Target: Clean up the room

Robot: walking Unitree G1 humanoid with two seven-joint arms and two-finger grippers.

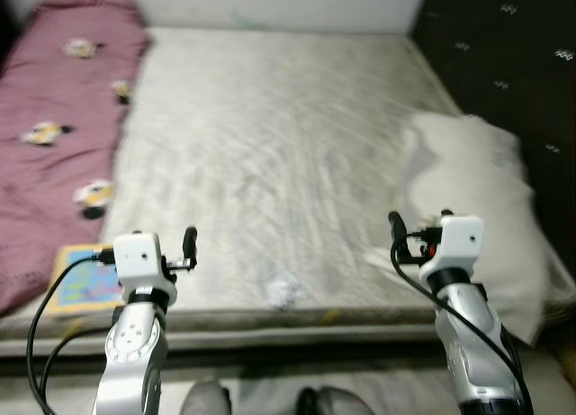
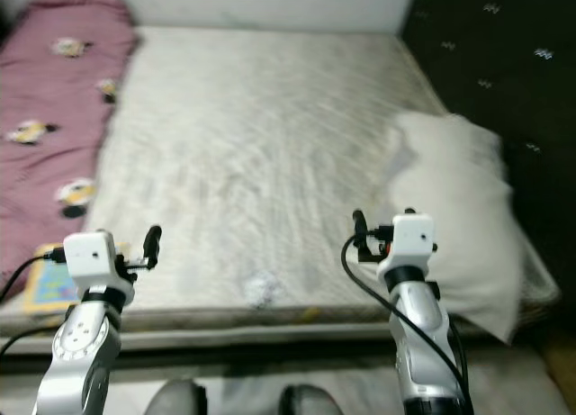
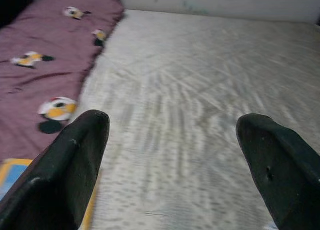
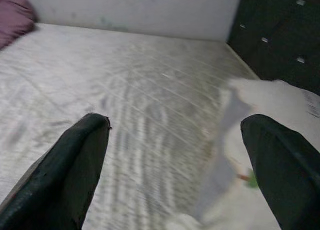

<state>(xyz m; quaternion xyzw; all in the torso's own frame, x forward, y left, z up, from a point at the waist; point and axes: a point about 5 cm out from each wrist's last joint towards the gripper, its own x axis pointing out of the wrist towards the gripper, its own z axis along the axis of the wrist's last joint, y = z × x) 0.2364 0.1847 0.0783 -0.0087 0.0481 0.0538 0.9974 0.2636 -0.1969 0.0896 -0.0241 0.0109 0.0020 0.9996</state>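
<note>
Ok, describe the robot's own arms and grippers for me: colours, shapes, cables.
Both arms are silver, rounded segments. Each ends in a white boxy wrist block carrying a gripper, the left gripper and the right gripper, with long black fingers that look broad and rounded at the tips. Black cables loop from each block down along the arm. The right block shows a small red detail.

Bed [image 1: 270,136] ahead, running away from robot. Blanket [image 1: 54,118] along bed's left side; book [image 1: 85,280] at its near end, by front edge. Pillow [image 1: 477,208] on right side. Crumpled scrap [image 1: 283,291] near front edge, centre. Headboard [image 1: 504,64] to right.
</note>
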